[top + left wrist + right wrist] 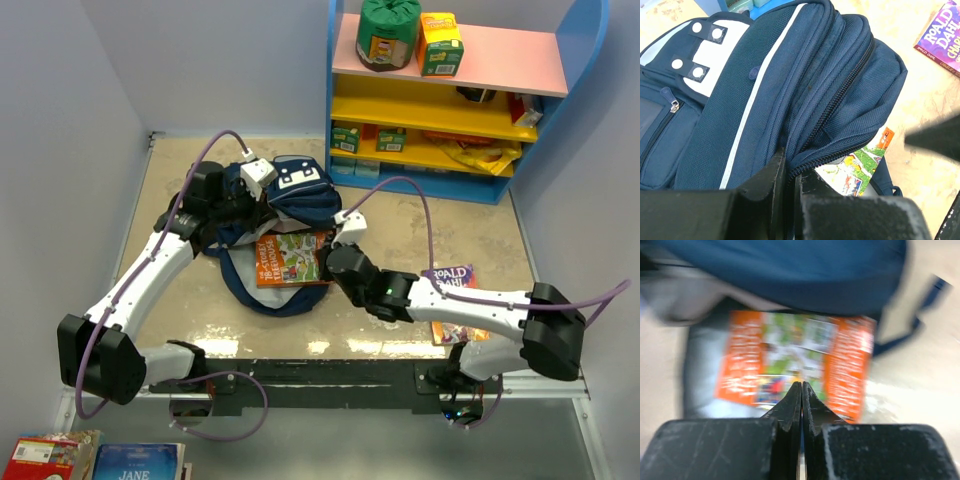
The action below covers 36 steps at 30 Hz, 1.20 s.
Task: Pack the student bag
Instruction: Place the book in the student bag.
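Observation:
The navy student bag (296,196) lies on the table with its main pocket open toward me. An orange picture book (290,258) lies flat in the opening, half under the raised flap. My left gripper (262,200) is shut on the bag's zipper edge (812,167) and holds the flap up; the bag (790,75) fills the left wrist view, with the book (860,167) below it. My right gripper (328,255) is shut, its tips (801,385) at the book's near right edge. The book (795,355) and the bag (790,270) are blurred in the right wrist view.
A Roald Dahl book (455,300) lies on the table under my right arm and also shows in the left wrist view (942,37). A blue shelf (450,90) with boxes and packets stands at the back right. More books (90,460) lie off the table's near left corner.

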Tool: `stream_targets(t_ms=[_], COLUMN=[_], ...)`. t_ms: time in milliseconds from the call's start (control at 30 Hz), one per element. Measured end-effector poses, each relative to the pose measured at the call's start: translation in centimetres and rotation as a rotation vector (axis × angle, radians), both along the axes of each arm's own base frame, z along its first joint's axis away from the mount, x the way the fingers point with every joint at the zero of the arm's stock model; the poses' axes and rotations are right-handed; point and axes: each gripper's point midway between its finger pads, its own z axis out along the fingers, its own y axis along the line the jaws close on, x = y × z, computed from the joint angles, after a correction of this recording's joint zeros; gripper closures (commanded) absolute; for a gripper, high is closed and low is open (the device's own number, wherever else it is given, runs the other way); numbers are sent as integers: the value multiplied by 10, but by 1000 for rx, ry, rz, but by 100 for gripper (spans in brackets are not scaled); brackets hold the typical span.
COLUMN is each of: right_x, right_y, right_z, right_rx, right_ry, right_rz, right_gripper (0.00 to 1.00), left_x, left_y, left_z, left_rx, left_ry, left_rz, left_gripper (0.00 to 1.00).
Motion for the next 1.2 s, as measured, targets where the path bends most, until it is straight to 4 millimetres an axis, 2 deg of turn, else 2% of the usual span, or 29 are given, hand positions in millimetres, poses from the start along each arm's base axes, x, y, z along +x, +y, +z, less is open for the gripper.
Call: stream_targets(t_ms=[33,167,233,367,467,733,967,1200], right_x=[3,21,25,19,14,15,43,59], right_y=[-9,-58,-73,-79,-76,-42,3,23], right_z=[-6,-59,-85,-125,-139,-140,-113,-121], right_rx=[-7,-113,-180,-279,-302,-227,-151,-129], right_ry=[16,129,185,264,299,340,303,291], right_rz=[-37,-215,-273,-288,-269,-180,-161,-164], right_gripper=[100,100,100,100,100,100,100,100], left_x=[0,-1,-1,-2,-2,-2,-1,1], left_y=[0,0,0,-1,-1,-1,1,5], left_z=[0,0,-1,0,0,0,1,1], left_rx=[0,-1,-1,-2,-2,-4,-4,4], left_ry=[0,3,5,5,5,6,1,-2], left_rz=[0,-3,-5,-7,-7,-9,-2,16], left_gripper=[100,100,100,100,100,100,100,100])
